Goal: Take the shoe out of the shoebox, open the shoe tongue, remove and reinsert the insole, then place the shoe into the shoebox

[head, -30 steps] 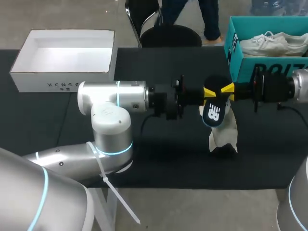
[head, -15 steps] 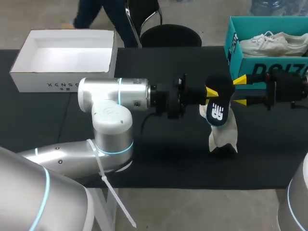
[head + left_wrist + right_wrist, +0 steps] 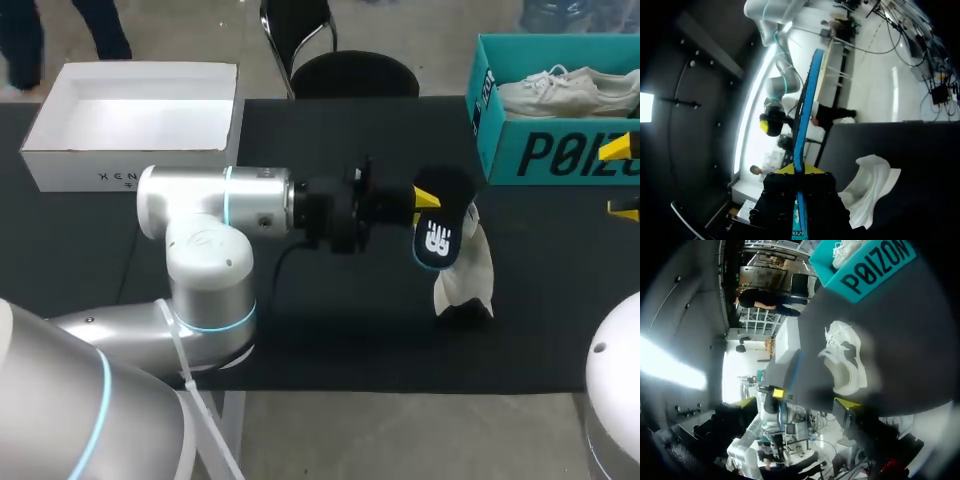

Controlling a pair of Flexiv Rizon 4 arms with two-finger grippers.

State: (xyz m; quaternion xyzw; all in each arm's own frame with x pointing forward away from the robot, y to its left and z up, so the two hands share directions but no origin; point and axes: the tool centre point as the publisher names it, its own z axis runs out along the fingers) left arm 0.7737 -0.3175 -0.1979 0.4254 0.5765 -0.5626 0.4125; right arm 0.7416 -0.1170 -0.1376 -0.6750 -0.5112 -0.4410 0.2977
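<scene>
Head view: the insole [image 3: 437, 240] is clamped in the left jaws over the shoe [image 3: 466, 282], laid on the counter [image 3: 330, 335] near the shoebox [image 3: 520, 152]; right jaws are spread, empty. Reinsertion and boxing are judged outstanding.

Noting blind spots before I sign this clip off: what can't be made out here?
1. Head view: right gripper cut by the picture's edge; only its yellow tips show.
2. Head view: the insole in the left gripper covers part of the shoe on the table.
3. Left wrist view: insole seen edge-on; its faces do not show.
4. Head view: shoebox cut off at the edge.
</scene>
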